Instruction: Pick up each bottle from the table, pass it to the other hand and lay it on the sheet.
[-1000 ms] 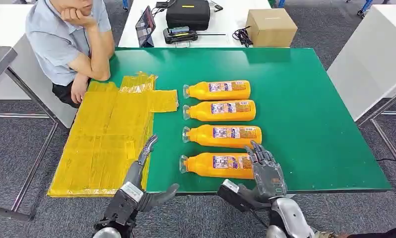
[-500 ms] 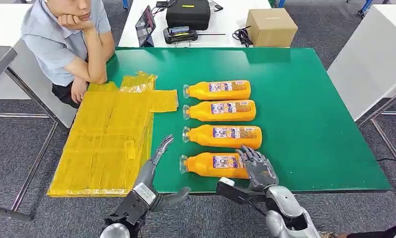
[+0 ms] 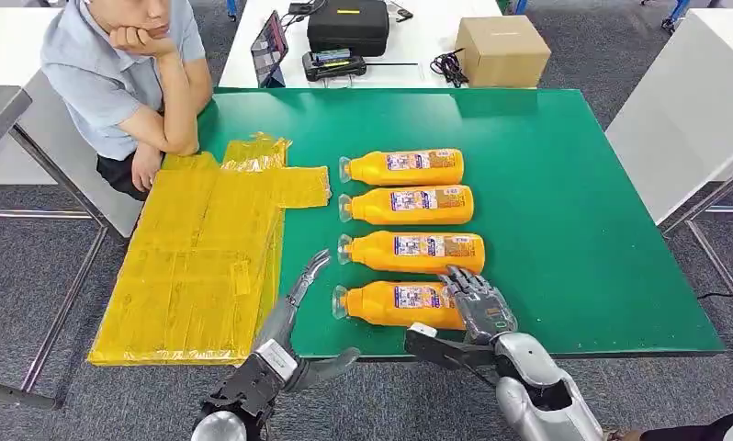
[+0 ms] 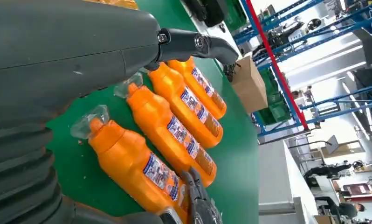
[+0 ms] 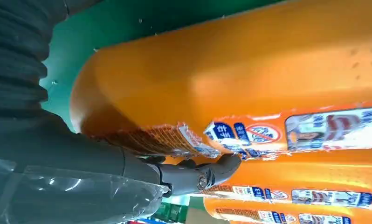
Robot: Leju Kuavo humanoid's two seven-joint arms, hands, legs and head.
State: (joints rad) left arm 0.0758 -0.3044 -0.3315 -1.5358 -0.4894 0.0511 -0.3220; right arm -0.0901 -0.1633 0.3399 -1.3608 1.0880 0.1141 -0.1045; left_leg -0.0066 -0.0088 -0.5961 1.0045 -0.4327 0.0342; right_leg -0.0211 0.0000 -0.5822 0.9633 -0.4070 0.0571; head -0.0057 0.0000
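right robot hand (image 3: pixel 478 305) on nearest bottle (image 3: pixel 395 304), left robot hand (image 3: pixel 294 317) open.
four orange bottles lie in a row on the green tabletop (image 3: pixel 565 211); right fingers curl over the nearest one's base end, grip not confirmed. left fingers spread, empty, between the yellow sheet (image 3: pixel 197 257) and that bottle.

Bright, even overhead light; soft shadows; the right wrist close-up looks slightly blurred.
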